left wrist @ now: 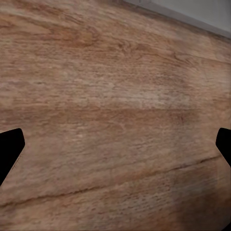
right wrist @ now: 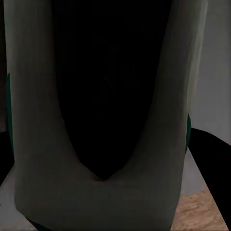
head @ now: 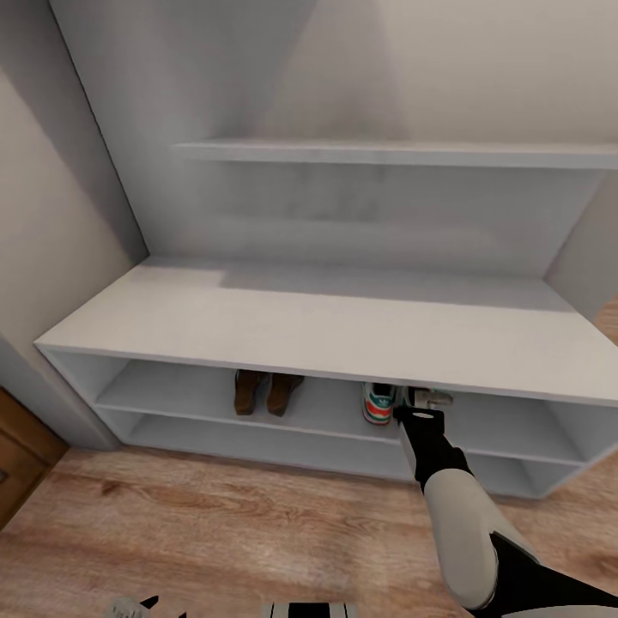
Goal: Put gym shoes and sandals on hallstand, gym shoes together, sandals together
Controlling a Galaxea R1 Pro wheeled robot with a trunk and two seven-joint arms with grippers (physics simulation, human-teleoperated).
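- The right gripper is reaching into the upper open shelf of the hallstand, just under the bench top; its jaws are hidden by the bench edge, so their opening cannot be told from the head view.
- In the right wrist view a white gym shoe is looming immediately ahead of the fingers, dark opening uppermost; whether the jaws are clamping it or merely touching it cannot be told.
- A second gym shoe is resting on that shelf, just beside the gripper on its inner side, heel toward the robot, long axis running into the shelf.
- The two sandals are lying side by side on the same shelf, well apart from the gripper, farther toward the robot's left, long axes likewise running front to back.
- The left gripper is hanging spread wide over the corridor floor, carrying nothing.
- Judgement: the right arm is the nearer one; the shoe at its fingers needs setting parallel to, and close beside, its partner.
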